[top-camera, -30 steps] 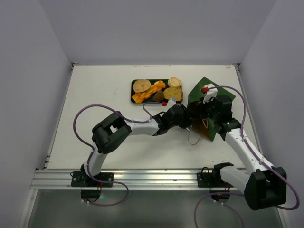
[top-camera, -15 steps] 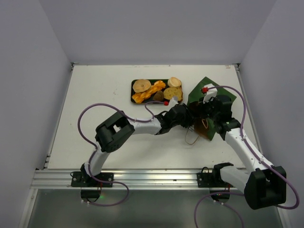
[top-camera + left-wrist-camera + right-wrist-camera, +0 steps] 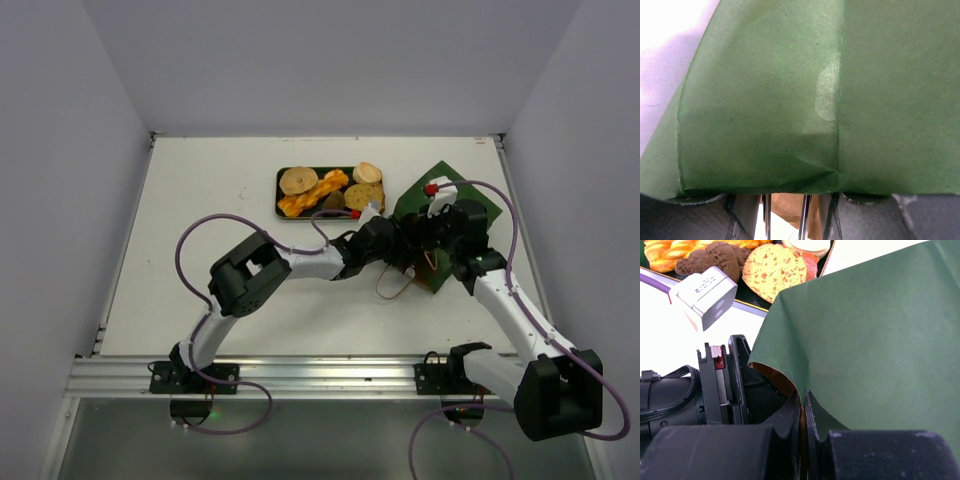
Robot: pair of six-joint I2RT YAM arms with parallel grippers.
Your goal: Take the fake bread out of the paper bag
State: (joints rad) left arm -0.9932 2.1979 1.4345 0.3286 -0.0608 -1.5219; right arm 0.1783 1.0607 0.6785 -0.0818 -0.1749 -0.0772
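Obs: right gripper (image 3: pixel 803 410) pinched together on rim of paper bag (image 3: pixel 875 340); left gripper (image 3: pixel 785 220) at bag mouth under green wall, fingers apart; fake bread (image 3: pixel 322 190) lies on dark tray (image 3: pixel 279 195) just beyond bag

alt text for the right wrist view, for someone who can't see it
The right gripper pinches the edge of the green bag, which fills the right of the view. The left arm reaches to the bag's mouth from the left, and a tray of bread sits behind.
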